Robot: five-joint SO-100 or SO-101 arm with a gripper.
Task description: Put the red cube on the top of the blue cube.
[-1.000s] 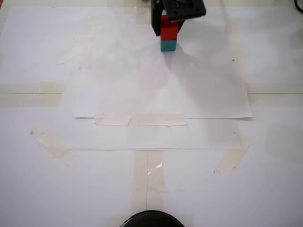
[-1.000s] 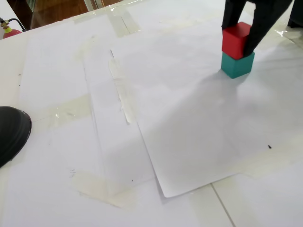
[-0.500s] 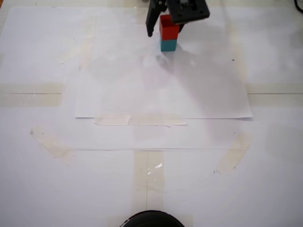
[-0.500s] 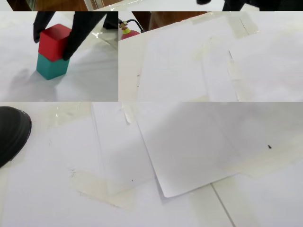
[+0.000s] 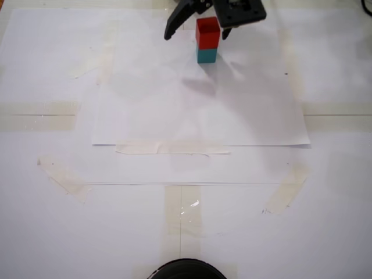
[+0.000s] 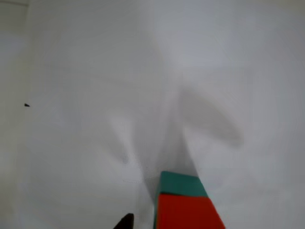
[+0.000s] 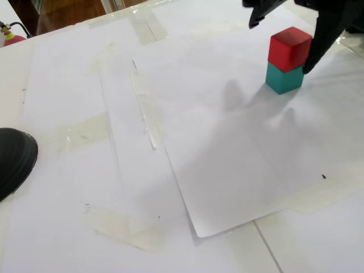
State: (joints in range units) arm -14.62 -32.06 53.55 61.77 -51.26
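The red cube (image 5: 207,32) sits squarely on top of the blue (teal) cube (image 5: 207,55) at the far middle of the white paper. The stack also shows in a fixed view, red cube (image 7: 290,48) on the teal cube (image 7: 282,78), and at the bottom of the wrist view, red cube (image 6: 188,212) over the teal cube (image 6: 182,185). My black gripper (image 5: 196,35) is open, with one finger on each side of the red cube and a gap to each. In a fixed view the gripper (image 7: 280,46) straddles the stack the same way. One fingertip (image 6: 125,222) shows in the wrist view.
A white paper sheet (image 5: 197,116) is taped to the white table with several strips of clear tape (image 5: 171,147). A black rounded object (image 5: 185,269) sits at the near edge, and it also shows in a fixed view (image 7: 14,159).
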